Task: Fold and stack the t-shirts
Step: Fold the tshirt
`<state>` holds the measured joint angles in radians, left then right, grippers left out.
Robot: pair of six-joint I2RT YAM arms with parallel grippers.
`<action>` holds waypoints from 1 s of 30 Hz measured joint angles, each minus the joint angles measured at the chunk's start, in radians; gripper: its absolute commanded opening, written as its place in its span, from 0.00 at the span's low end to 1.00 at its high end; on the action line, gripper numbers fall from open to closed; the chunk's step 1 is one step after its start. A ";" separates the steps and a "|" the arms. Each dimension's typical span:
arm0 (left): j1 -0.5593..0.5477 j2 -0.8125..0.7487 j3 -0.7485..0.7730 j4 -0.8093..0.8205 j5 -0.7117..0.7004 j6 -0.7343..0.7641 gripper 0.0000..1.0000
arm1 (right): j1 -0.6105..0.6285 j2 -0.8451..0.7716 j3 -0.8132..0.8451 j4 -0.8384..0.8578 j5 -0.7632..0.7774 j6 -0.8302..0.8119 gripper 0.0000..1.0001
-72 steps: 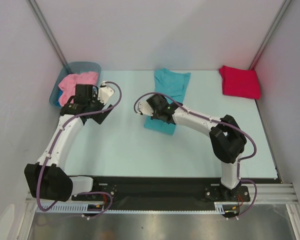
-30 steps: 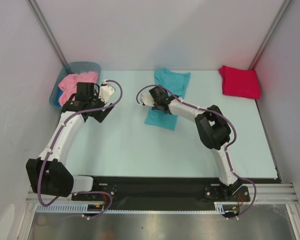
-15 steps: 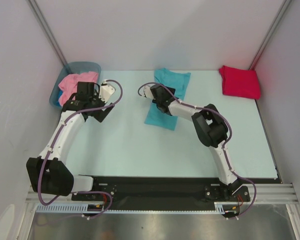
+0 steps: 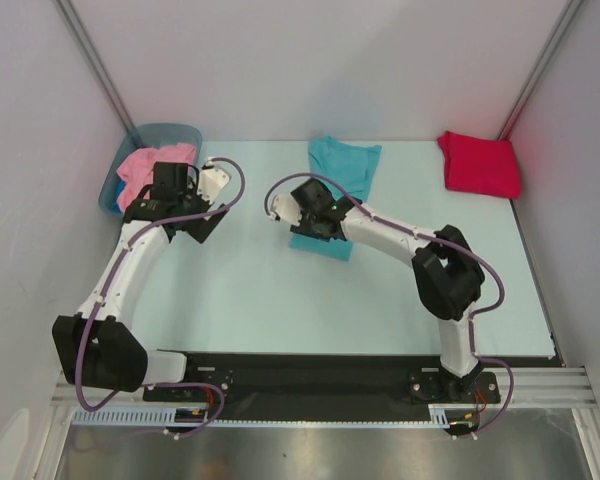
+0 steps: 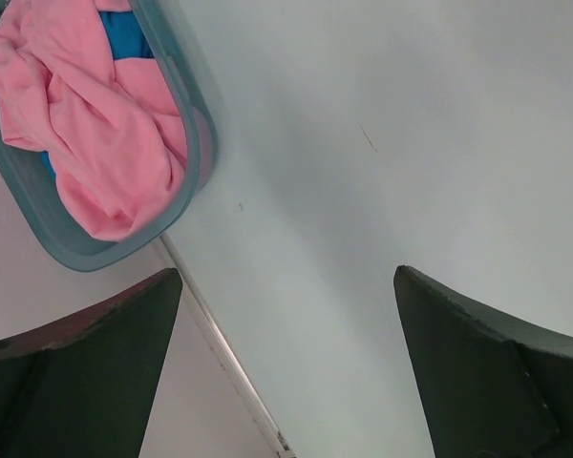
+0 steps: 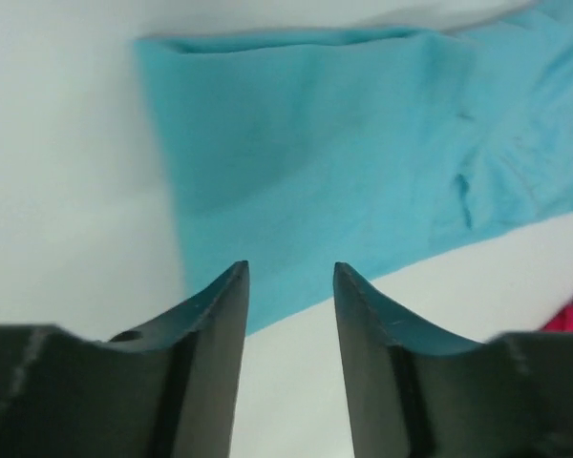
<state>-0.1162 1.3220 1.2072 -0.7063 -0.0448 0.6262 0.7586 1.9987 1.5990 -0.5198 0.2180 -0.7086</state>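
— Since the right tool (image 6: 288, 272) has its jaws partly apart with nothing between them, what is it poised over?

— The turquoise t-shirt (image 6: 315, 172). The fingertips hang over one long edge of it, not far from a corner. That shirt lies as a long strip in the middle of the bench (image 4: 260, 290), toward the back.

— How will it handle?

— Soft, thin and light, I'd judge. It will sag from any single pinch, and its layers may slide apart. I would pinch at a corner or along the edge and catch every layer, rather than poke at the flat middle, where the fingers may only skid on the cloth.

— And the left tool (image 5: 287, 277)?

— Spread wide and empty, over bare bench just beside the grey-blue tub (image 5: 202, 143). The pink t-shirt (image 5: 105, 143) lies crumpled inside it, on top of some blue cloth (image 5: 124, 38). It's a limp heap, so take a raised fold near the top. It will probably unravel as it lifts, and it could drag on the rim.

— The red one?

— The red t-shirt (image 4: 478, 163) lies folded at the far right corner, well apart from both tools. A bundle like that is best gripped low at its folded side, so the layers hold together.
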 measured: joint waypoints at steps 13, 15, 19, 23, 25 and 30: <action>-0.004 0.000 0.048 -0.007 -0.001 0.001 1.00 | 0.183 -0.089 -0.360 0.124 0.113 -0.016 0.68; -0.005 0.000 0.049 -0.007 -0.001 0.001 1.00 | 0.194 -0.089 -0.394 0.177 0.165 -0.033 0.68; -0.006 0.000 0.049 -0.008 -0.001 0.000 1.00 | 0.197 -0.087 -0.428 0.294 0.240 -0.061 0.68; -0.006 0.000 0.049 -0.008 -0.001 0.000 1.00 | 0.196 -0.058 -0.436 0.400 0.304 -0.091 0.69; -0.006 0.000 0.050 -0.008 -0.001 0.001 1.00 | 0.195 -0.031 -0.436 0.444 0.333 -0.110 0.69; -0.006 -0.002 0.051 -0.009 -0.002 0.002 1.00 | 0.193 0.004 -0.436 0.529 0.395 -0.140 0.61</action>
<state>-0.1226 1.3197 1.2587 -0.7151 -0.0471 0.6277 0.9520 2.0029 1.1629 0.0093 0.6128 -0.8482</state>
